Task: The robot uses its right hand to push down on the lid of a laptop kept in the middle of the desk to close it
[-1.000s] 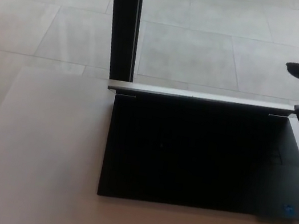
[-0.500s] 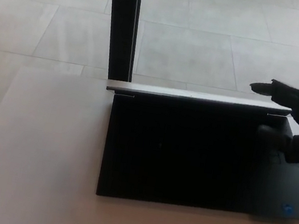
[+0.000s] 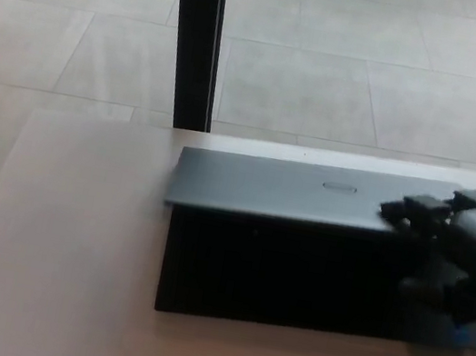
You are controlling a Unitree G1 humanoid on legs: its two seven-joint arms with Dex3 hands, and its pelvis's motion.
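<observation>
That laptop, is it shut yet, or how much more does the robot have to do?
Not shut yet. The laptop's lid is tipped well forward over the base, its grey back now facing up. The right hand rests on the lid's right end, pushing it down. A dark gap shows between the lid's front edge and the laptop base on the desk, so the last stretch of closing is left.

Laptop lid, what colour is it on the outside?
The laptop lid is grey, seen best in the head view.
</observation>
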